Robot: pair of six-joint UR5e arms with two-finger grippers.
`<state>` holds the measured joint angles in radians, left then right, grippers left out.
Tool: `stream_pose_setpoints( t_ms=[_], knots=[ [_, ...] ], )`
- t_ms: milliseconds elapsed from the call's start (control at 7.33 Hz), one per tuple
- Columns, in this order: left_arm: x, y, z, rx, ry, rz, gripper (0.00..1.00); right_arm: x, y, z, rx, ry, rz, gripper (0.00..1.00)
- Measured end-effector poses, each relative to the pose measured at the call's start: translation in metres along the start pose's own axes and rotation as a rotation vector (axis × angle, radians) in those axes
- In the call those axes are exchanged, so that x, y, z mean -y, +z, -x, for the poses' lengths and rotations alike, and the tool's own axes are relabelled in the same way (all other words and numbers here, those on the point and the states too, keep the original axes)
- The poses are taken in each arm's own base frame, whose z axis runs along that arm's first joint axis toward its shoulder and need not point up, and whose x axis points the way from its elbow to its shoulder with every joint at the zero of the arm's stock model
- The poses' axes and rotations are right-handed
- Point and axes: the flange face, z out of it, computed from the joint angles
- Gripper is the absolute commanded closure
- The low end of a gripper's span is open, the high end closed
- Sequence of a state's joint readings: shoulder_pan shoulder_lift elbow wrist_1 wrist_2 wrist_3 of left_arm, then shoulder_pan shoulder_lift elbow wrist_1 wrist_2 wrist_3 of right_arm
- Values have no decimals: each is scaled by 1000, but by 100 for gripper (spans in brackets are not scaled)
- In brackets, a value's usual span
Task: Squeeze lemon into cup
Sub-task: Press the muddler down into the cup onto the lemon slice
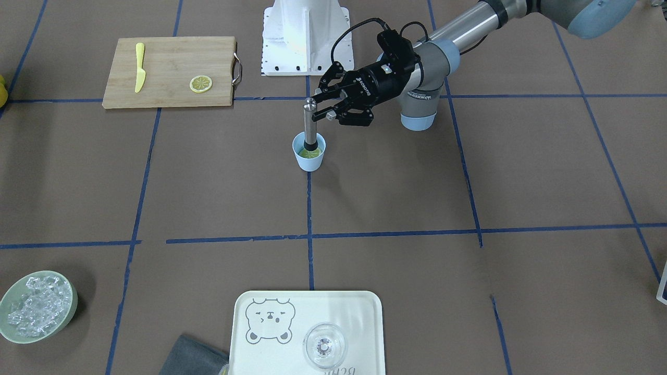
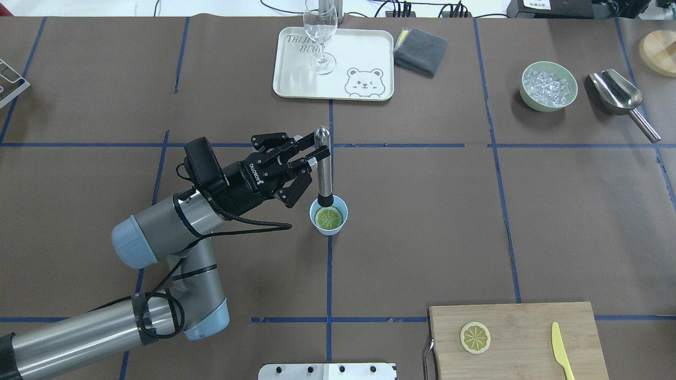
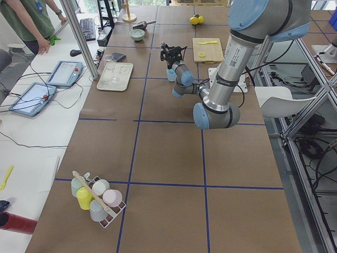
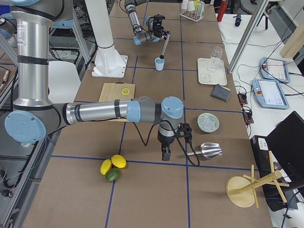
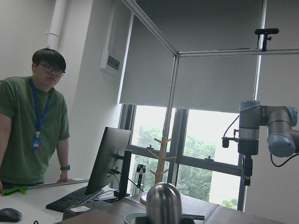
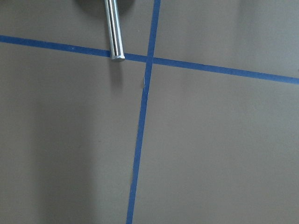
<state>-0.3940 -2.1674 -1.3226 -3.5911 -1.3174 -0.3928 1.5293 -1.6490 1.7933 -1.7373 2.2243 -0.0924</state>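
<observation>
The light-blue cup stands near the table's middle, also in the overhead view. A lemon slice lies flat inside it and also shows in the front view. A steel muddler is held upright with its black tip just above the slice. My left gripper is shut on the muddler's upper shaft. The muddler's rounded top shows in the left wrist view. My right gripper hangs far off over bare table; I cannot tell whether it is open or shut.
A cutting board holds a second lemon slice and a yellow knife. A tray bears a clear glass. A grey cloth, a bowl of ice and a steel scoop lie at the far side.
</observation>
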Motion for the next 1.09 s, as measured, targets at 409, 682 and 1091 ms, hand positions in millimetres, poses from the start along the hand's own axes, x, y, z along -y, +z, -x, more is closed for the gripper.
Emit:
stream_pose_setpoints(
  t_ms=[409,682,1091],
  knots=[
    [-17,-3,0,15,21,29,100,0,0,0,0,-1,0,0],
    [-34,-6,-4,33,23,55,100,0,0,0,0,-1,1,0],
    [-37,-6,-12,42,17,53,100,1,2,-2,0,1,3,0]
  ],
)
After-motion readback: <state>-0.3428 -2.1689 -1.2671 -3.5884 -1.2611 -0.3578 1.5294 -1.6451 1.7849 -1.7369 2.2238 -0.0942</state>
